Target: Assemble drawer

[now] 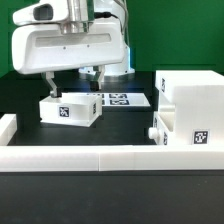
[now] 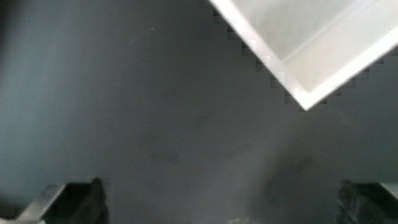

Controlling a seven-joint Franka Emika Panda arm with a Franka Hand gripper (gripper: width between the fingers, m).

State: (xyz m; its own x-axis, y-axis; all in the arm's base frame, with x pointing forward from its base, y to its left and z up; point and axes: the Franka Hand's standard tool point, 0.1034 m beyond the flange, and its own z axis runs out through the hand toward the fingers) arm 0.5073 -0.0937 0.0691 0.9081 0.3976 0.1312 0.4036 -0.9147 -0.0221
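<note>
A small white open-top tray [image 1: 70,108] with a square marker on its side sits on the black table at the exterior view's left. The tall white box casing [image 1: 192,100] stands at the right, with markers on it. A second small white piece [image 1: 158,127] sits against its lower left side. My gripper [image 1: 70,85] hangs just above and behind the tray with its fingers spread wide and nothing between them. In the wrist view the gripper [image 2: 222,205] is open over bare table. A white rimmed corner [image 2: 299,45] shows beyond it, and I cannot tell which piece it belongs to.
The marker board [image 1: 122,98] lies flat behind the tray, between it and the casing. A low white wall [image 1: 100,155] borders the table's near edge and the left side [image 1: 8,128].
</note>
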